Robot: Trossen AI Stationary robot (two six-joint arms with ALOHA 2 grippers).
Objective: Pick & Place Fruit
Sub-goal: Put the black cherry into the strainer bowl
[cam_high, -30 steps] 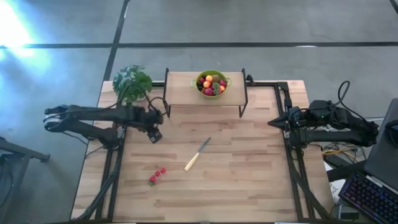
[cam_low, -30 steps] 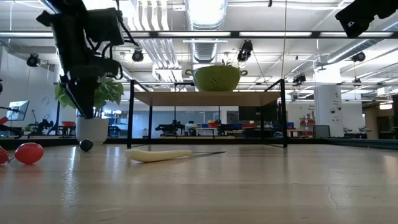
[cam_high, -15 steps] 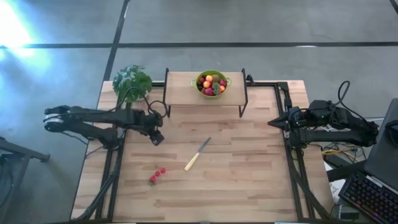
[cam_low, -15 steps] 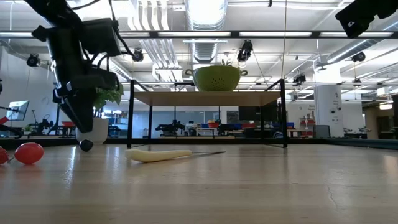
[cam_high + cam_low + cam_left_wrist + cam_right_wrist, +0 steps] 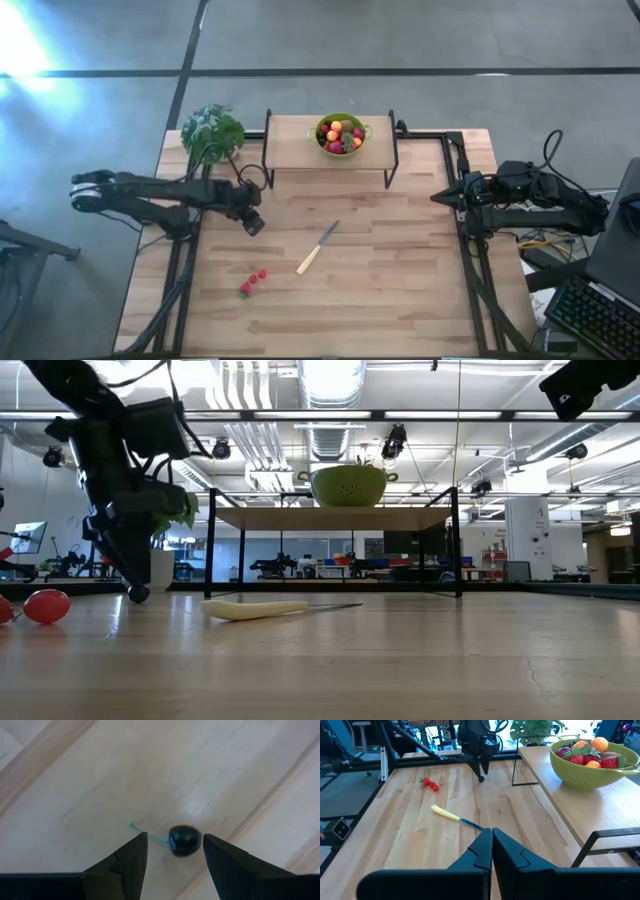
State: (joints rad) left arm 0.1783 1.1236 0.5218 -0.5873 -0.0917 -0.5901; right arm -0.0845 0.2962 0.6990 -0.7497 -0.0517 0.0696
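Observation:
A small dark berry (image 5: 185, 840) with a green stem lies on the wooden table; it also shows in the low view (image 5: 138, 594). My left gripper (image 5: 172, 847) is open just above it, pointing down, one fingertip on either side of the berry and touching nothing; in the high view the left gripper (image 5: 253, 222) covers the berry. Red strawberry-like pieces (image 5: 252, 281) lie on the table nearer the front edge. A green bowl (image 5: 341, 134) with several fruit pieces stands on a raised shelf. My right gripper (image 5: 440, 198) is shut and empty at the table's right edge.
A pale-handled knife (image 5: 318, 247) lies near the table's middle. A potted plant (image 5: 212, 133) stands at the far left corner, just behind my left arm. The black-legged shelf (image 5: 300, 145) spans the far middle. Bare wood lies between the knife and my right arm.
My left gripper has gone down toward the dark berry and a little toward the table's near edge, staying open. The berry, strawberries and knife have kept still.

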